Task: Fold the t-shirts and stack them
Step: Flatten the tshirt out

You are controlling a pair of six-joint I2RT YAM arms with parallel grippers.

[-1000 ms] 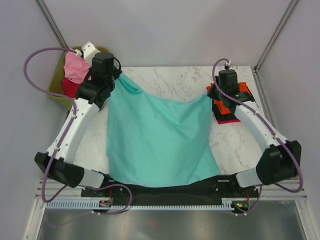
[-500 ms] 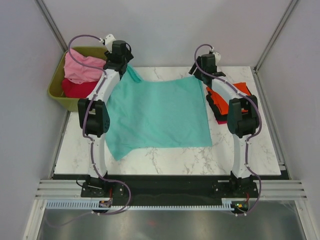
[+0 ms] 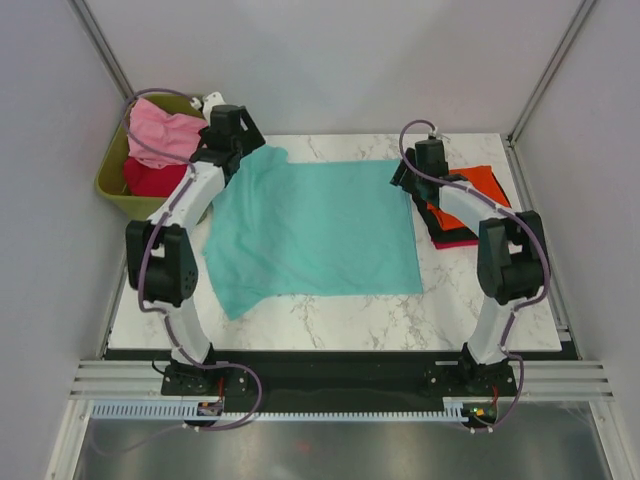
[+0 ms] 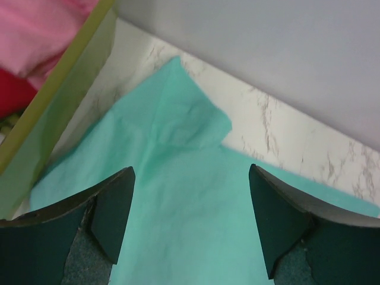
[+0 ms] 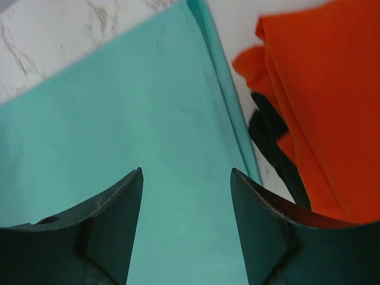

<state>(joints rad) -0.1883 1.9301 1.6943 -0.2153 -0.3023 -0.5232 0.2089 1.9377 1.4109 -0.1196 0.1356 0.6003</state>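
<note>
A teal t-shirt (image 3: 312,232) lies spread flat on the marble table, one sleeve (image 4: 184,113) pointing toward the back left corner. My left gripper (image 3: 243,150) hovers over that back left corner, open, with only teal cloth (image 4: 178,202) below the gap (image 4: 191,178). My right gripper (image 3: 402,176) is open over the shirt's back right corner (image 5: 119,119), nothing between its fingers (image 5: 186,178). An orange t-shirt (image 3: 472,195) lies folded on a black one (image 5: 270,133) at the right, with a crimson edge (image 3: 455,243) under them. Pink (image 3: 160,130) and red (image 3: 150,178) shirts sit in the bin.
The olive-green bin (image 3: 112,185) stands on the table's back left corner, its wall (image 4: 65,101) close to my left fingers. Grey walls enclose the table at the back and sides. Bare marble (image 3: 340,315) shows along the near edge, in front of the shirt.
Both grippers have opened and let go of the teal shirt, which was carried from hanging near the front to lying flat. Both arms have since drawn back slightly from the far edge.
</note>
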